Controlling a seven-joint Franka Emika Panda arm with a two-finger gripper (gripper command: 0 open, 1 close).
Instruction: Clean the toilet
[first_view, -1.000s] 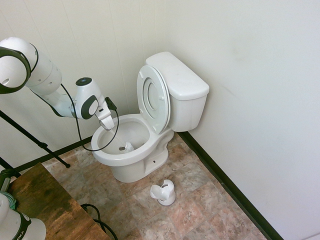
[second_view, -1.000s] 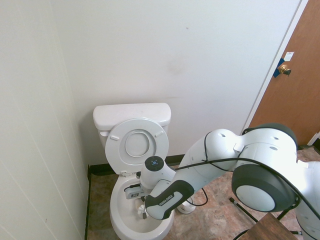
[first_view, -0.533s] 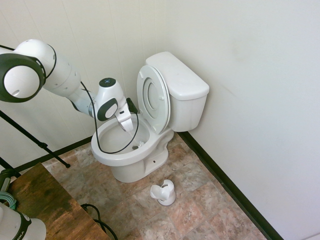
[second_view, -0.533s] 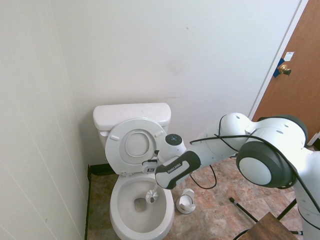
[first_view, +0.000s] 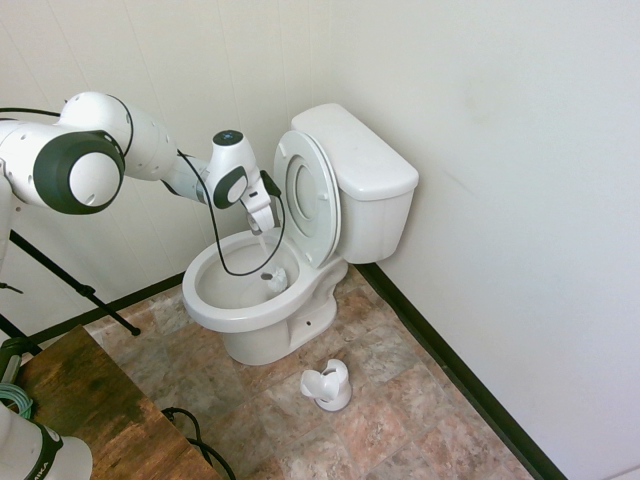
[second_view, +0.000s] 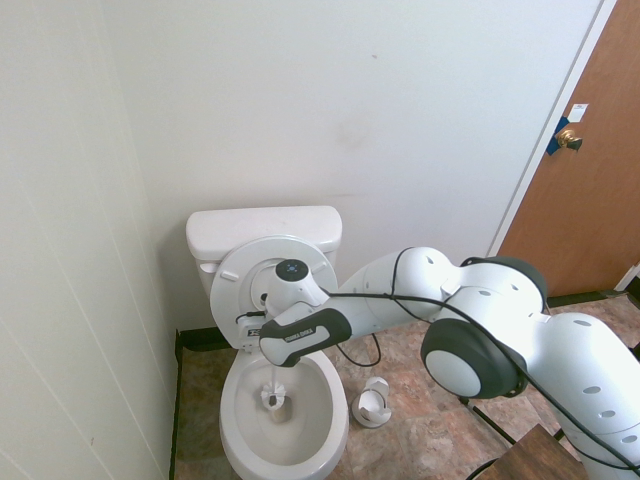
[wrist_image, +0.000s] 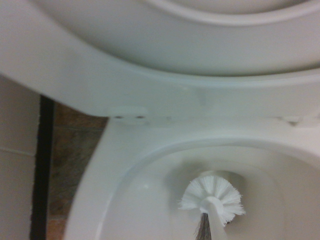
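Note:
The white toilet (first_view: 362, 158) stands in the corner with its seat and lid (first_view: 306, 195) raised against the tank (second_view: 262, 228). My gripper (first_view: 262, 224) hangs over the back of the bowl, close in front of the raised seat, and is shut on the thin handle of a white toilet brush. The brush head (first_view: 277, 279) is down inside the bowl near its back wall. It also shows as the bristle head (second_view: 272, 399) and, from close by, the round bristle head (wrist_image: 212, 197) against the bowl's inner slope, below the seat hinges.
A small white brush holder (first_view: 327, 385) stands on the tiled floor to the right of the bowl, seen again as the holder (second_view: 372, 403). A wooden table (first_view: 90, 410) is at the lower left. A brown door (second_view: 585, 170) is at the right. Walls close in behind and beside the toilet.
The arm has swung from the bowl's front-left rim toward the back by the raised seat, sweeping the brush across the inside of the bowl. The grip stayed shut.

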